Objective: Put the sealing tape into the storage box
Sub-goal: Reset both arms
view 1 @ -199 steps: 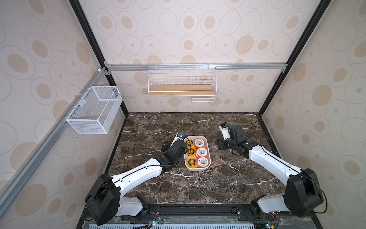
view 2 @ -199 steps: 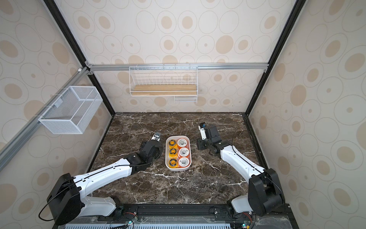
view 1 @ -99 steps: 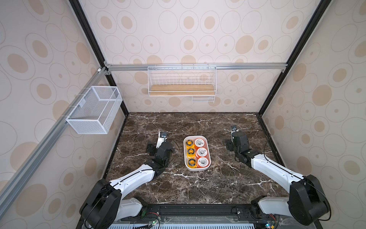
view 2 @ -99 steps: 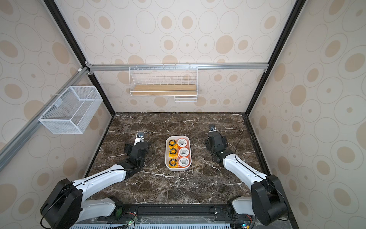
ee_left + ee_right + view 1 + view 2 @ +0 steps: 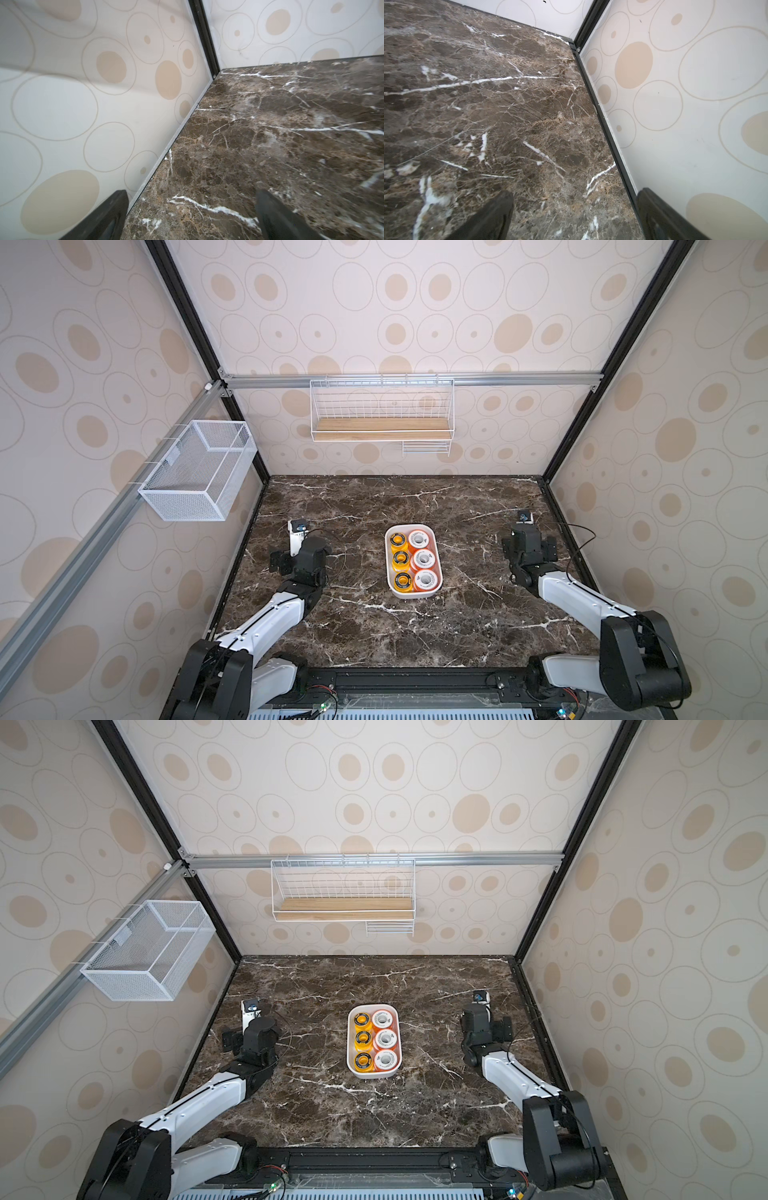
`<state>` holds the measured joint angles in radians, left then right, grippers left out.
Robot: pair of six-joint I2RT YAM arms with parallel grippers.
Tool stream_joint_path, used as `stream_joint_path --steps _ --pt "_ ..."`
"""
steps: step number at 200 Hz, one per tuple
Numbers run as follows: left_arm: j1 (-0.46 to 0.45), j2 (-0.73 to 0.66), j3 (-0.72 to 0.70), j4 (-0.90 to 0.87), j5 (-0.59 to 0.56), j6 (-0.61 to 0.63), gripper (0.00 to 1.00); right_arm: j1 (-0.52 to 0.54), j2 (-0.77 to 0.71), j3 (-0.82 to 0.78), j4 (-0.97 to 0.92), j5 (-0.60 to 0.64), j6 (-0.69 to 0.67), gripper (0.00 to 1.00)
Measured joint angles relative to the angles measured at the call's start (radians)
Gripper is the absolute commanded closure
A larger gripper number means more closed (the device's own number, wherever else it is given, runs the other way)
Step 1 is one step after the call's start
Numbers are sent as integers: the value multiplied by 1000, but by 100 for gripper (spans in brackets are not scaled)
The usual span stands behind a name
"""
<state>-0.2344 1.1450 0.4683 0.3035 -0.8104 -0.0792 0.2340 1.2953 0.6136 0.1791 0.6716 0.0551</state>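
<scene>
1. left gripper (image 5: 191,207): jaws spread wide, released, nothing between the fingers (image 5: 112,214). it sits over the bare marble surface (image 5: 374,635), close to the left edge.
2. right gripper (image 5: 575,205): jaws spread wide, released, nothing gripped. it sits over the surface, close to the right edge.
3. storage box (image 5: 415,596): white tub, upright at the middle of the surface, well apart from both grippers.
4. sealing tape: six spools show, lying flat inside the box in two rows of three. the orange spools (image 5: 423,559) with white faces are toward the right edge, and the yellow spools (image 5: 401,559) with black rings toward the left edge.
5. change: one second earlier both grippers are close beside the box. both arms are now withdrawn to the side edges. box and spools are unchanged.
</scene>
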Motion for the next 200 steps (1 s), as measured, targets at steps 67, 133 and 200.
stream_joint_path --steps 67,133,200 --pt "110 151 -61 211 317 54 1 -171 31 -99 169 -204 31 0" --pt "219 199 -76 344 640 47 1 -195 125 -163 411 -365 -9 0" --pt "239 324 -106 529 751 74 1 -213 213 -183 559 -499 -42 0"
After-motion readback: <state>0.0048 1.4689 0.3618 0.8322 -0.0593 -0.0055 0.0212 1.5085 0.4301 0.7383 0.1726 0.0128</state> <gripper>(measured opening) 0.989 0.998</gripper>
